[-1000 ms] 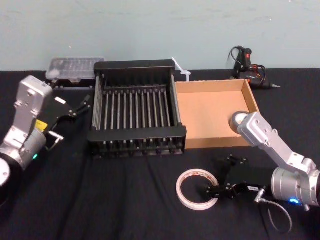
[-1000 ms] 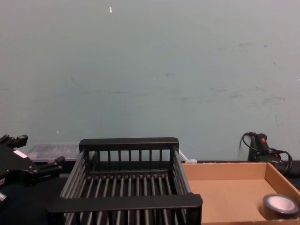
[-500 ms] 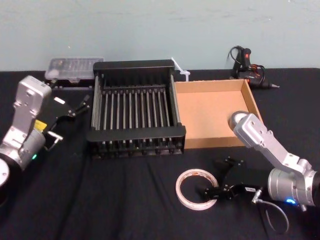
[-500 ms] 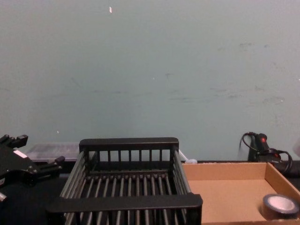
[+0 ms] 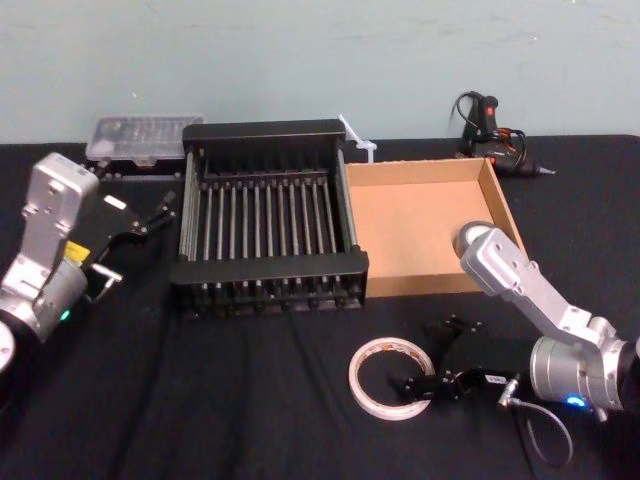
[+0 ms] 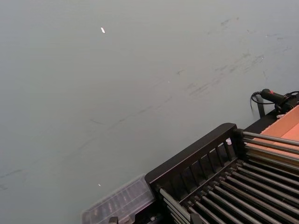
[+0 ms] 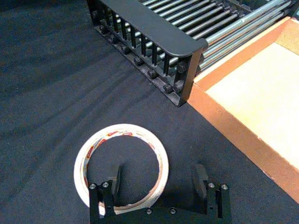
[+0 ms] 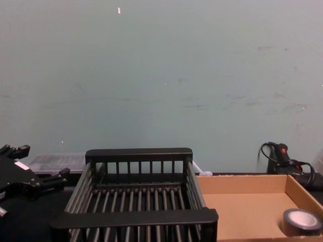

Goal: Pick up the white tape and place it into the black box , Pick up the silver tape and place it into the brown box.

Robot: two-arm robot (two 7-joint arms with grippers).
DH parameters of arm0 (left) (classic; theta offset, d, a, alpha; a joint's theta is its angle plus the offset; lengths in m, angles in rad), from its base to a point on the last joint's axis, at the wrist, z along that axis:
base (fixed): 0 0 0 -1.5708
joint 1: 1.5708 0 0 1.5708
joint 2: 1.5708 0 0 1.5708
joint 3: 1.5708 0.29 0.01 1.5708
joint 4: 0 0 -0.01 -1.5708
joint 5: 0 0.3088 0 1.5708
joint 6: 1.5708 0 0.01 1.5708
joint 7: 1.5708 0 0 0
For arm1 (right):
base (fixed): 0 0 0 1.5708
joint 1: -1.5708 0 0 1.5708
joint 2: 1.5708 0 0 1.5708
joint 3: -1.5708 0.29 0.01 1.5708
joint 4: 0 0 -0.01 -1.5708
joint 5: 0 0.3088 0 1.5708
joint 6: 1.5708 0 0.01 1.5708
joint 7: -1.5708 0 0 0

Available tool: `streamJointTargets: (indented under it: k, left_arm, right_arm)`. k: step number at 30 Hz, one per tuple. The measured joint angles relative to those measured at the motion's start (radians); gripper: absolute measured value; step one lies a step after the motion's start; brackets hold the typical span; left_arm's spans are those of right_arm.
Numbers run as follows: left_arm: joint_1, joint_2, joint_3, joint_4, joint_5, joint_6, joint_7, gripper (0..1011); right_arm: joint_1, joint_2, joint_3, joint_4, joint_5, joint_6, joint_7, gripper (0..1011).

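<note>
Now right gripper (image 7: 157, 168) fingers spread astride white tape (image 7: 122, 129) rim; left gripper (image 5: 160, 212) parked, fingers apart.

The right arm (image 5: 510, 275) hides the silver tape (image 8: 301, 222) in head view.

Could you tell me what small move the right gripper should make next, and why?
Probably close the right gripper: its open fingers straddle the rim of the white tape, one inside the hollow, one outside, and the black box holds no tape. The left gripper is parked beside that box.
</note>
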Motion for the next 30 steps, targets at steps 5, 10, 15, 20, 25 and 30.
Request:
streamJointTargets:
  k: [5, 10, 15, 20, 25, 30]
  left_arm:
    - [0.0, 0.0, 0.0, 0.0, 0.0, 0.0, 0.0, 1001]
    - [0.0, 0.0, 0.0, 0.0, 0.0, 0.0, 0.0, 1001]
    - [0.0, 0.0, 0.0, 0.0, 0.0, 0.0, 0.0, 1001]
    - [0.0, 0.0, 0.0, 0.0, 0.0, 0.0, 0.0, 1001]
    - [0.0, 0.0, 0.0, 0.0, 0.0, 0.0, 0.0, 1002]
    - [0.0, 0.0, 0.0, 0.0, 0.0, 0.0, 0.0, 1001]
  right_arm:
    - [0.001, -0.001, -0.001, 0.001, 0.0, 0.003, 0.002, 1002]
    - [0.001, -0.003, 0.0, 0.002, 0.0, 0.009, 0.001, 1002]
    - [0.001, -0.004, 0.0, 0.003, 0.0, 0.017, 0.0, 1002]
    - [0.002, -0.005, -0.001, 0.005, 0.0, 0.02, 0.001, 1002]
    - [0.002, -0.004, -0.001, 0.005, 0.001, 0.02, 0.001, 1002]
    - [0.002, -0.004, -0.001, 0.005, 0.001, 0.02, 0.001, 1002]
